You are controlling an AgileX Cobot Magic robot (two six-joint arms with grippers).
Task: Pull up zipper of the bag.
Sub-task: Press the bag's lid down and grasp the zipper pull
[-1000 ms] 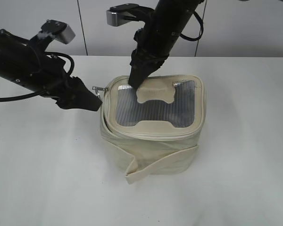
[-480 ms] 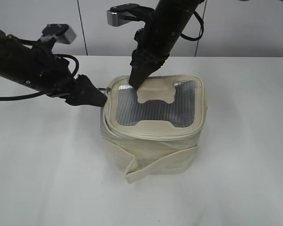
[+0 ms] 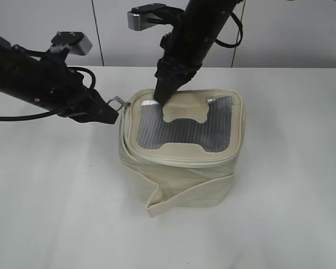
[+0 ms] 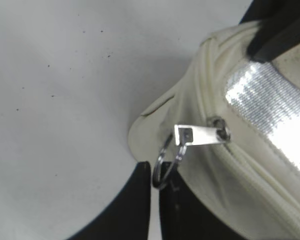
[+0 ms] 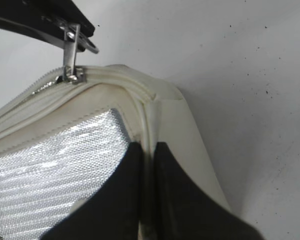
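- Exterior view: bag (image 3: 182, 154) sits mid-table; left gripper (image 3: 107, 115) has closed on the ring pull since a second ago — slider barely advanced.
- Left wrist view: fingers (image 4: 135, 210) pinch the zipper (image 4: 200, 135) ring.
- Right wrist view: right gripper (image 5: 144, 165) pressed together, pinning the lid's far edge.

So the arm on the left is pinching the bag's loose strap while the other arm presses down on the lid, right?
Not quite. The left gripper pinches the ring pull of the zipper, not the strap; the left wrist view shows this. The right gripper does press on the bag lid.
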